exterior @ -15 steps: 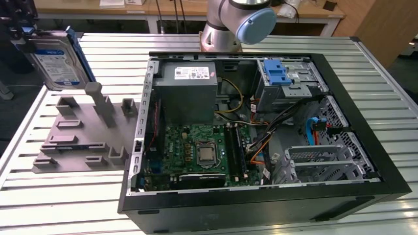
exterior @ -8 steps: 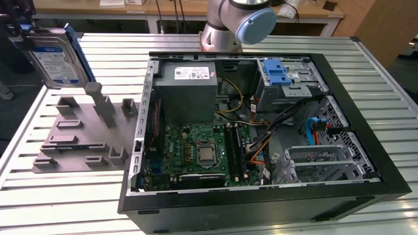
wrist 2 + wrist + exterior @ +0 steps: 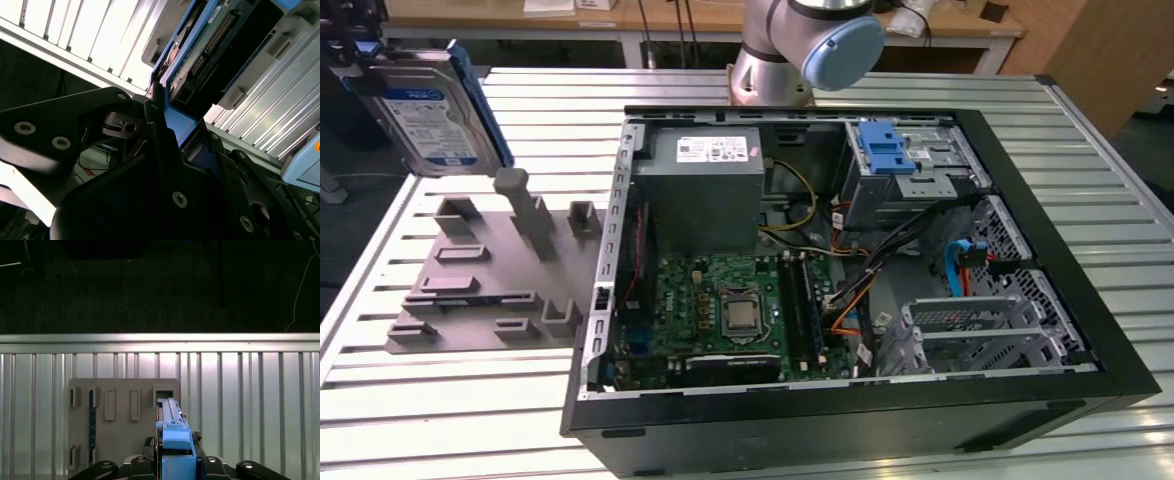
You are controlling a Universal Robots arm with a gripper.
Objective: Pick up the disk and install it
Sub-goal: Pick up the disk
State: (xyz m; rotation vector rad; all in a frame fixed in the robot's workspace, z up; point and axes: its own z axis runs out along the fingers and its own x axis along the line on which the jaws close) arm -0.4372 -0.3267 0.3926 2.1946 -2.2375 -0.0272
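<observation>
The disk (image 3: 434, 110), silver with a white-and-blue label and a blue rail frame, hangs upright in the air at the exterior view's far left, above the grey holder plate (image 3: 494, 270). My gripper (image 3: 356, 58) is shut on its upper end. In the second wrist view the black fingers (image 3: 156, 117) clamp the blue frame, and the disk's (image 3: 210, 45) circuit board and connector face the camera. In the first wrist view the disk (image 3: 172, 422) is edge-on, rising from the gripper (image 3: 176, 460) over the holder plate (image 3: 120, 440).
An open black computer case (image 3: 1067, 400) lies on the slatted metal table (image 3: 454, 400), to the exterior view's right of the holder. Inside are a grey power supply box (image 3: 707, 190), a motherboard (image 3: 720, 310) and a drive bay with a blue latch (image 3: 887, 150). The arm's base (image 3: 801, 50) stands behind the case.
</observation>
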